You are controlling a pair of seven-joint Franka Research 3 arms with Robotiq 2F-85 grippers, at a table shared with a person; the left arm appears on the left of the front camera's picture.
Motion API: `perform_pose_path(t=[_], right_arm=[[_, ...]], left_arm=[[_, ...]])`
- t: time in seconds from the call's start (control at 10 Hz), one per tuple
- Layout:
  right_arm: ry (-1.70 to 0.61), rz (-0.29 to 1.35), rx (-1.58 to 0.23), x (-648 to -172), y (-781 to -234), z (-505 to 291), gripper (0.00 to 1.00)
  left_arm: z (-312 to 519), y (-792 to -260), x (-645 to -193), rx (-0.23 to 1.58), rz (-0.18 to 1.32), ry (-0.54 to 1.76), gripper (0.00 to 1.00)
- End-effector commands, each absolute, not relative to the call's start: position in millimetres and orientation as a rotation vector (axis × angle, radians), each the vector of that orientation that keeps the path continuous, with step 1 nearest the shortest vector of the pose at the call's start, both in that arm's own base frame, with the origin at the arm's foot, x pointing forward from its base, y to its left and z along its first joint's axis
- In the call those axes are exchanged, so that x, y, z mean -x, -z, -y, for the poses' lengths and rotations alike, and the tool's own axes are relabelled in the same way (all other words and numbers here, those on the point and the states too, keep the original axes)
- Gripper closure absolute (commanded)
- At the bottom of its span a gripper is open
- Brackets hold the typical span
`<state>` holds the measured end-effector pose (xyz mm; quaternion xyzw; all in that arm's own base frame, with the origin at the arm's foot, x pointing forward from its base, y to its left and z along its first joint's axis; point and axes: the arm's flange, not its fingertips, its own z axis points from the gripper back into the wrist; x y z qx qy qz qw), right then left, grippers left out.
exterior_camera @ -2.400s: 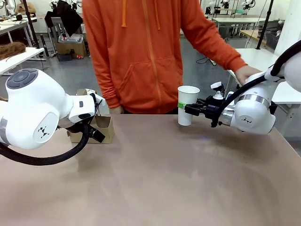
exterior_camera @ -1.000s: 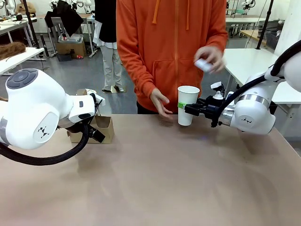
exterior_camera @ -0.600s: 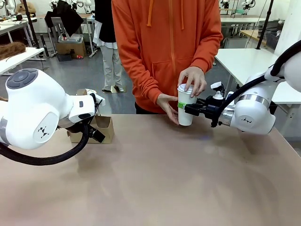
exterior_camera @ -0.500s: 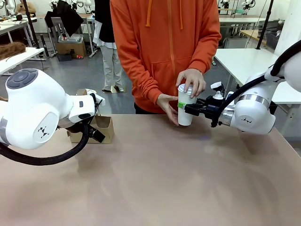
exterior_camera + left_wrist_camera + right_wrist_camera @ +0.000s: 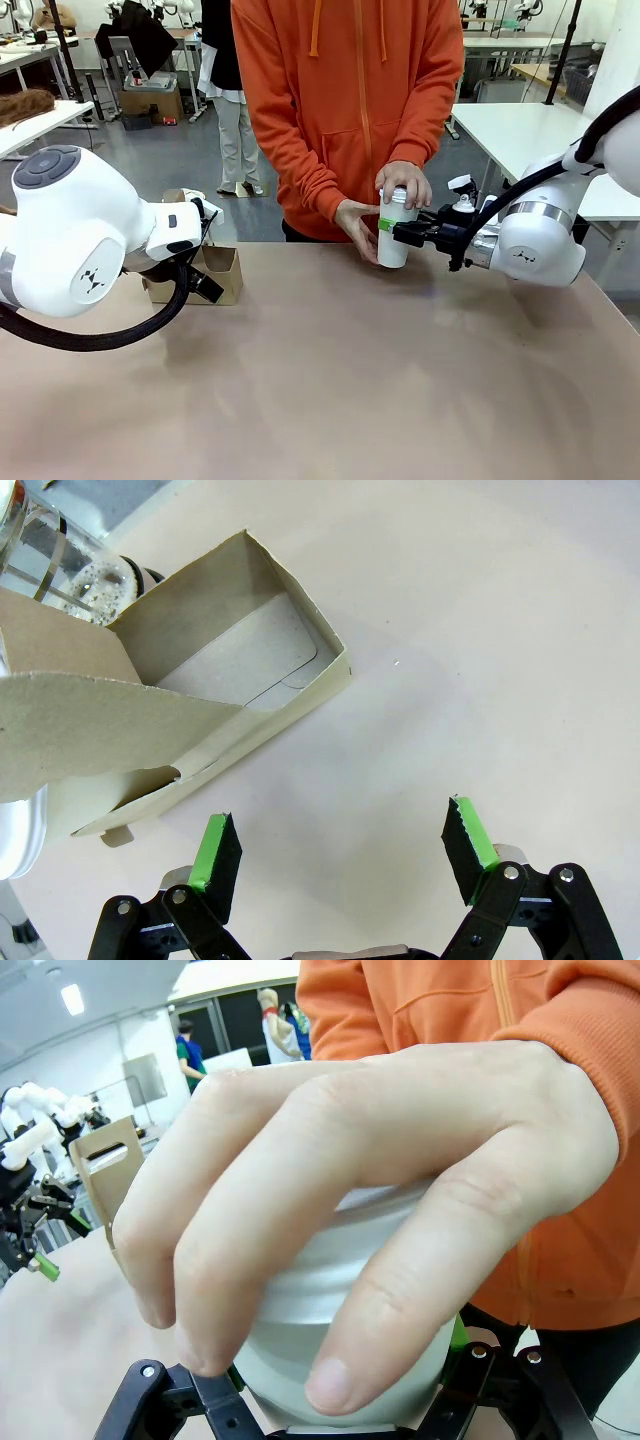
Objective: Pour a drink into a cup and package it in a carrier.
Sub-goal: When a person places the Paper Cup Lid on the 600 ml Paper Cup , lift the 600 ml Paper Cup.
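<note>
The white paper cup (image 5: pixel 392 243) stands at the table's far side with my right gripper (image 5: pixel 391 228) shut on its side. One of the person's hands (image 5: pixel 403 183) presses a white lid onto the cup's top, and the other hand (image 5: pixel 354 221) cups its left side. In the right wrist view that hand (image 5: pixel 380 1180) covers the cup (image 5: pixel 330 1330) between my right gripper's (image 5: pixel 340 1405) fingers. The brown cardboard carrier (image 5: pixel 216 274) sits at the far left. My left gripper (image 5: pixel 345 842) hovers open just beside the carrier (image 5: pixel 230 670). The drink is in view behind the carrier.
A clear glass pitcher (image 5: pixel 65 565) with a metal band stands behind the carrier. A white round object (image 5: pixel 15 832) lies beside the carrier's near end. The person in an orange hoodie (image 5: pixel 350 100) stands at the far edge. The near table surface (image 5: pixel 330 390) is bare.
The person brought a white lid down onto the open cup and now presses it on, with the other hand against the cup's side. Neither arm has moved.
</note>
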<state>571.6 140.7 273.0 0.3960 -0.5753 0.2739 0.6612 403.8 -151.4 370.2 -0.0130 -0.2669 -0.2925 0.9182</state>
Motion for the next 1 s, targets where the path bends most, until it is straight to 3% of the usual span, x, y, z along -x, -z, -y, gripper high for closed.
perform_pose_path(t=[0.0, 0.9], right_arm=[[-0.625, 1.313, -0.896, -572.9, -278.5, -143.3, 0.18], [-0.625, 1.313, -0.896, -572.9, -278.5, -143.3, 0.18]], left_arm=[[151.4, -370.6, -403.6, 0.028, 0.550, 0.602, 0.00], [151.4, -370.6, -403.6, 0.028, 0.550, 0.602, 0.00]])
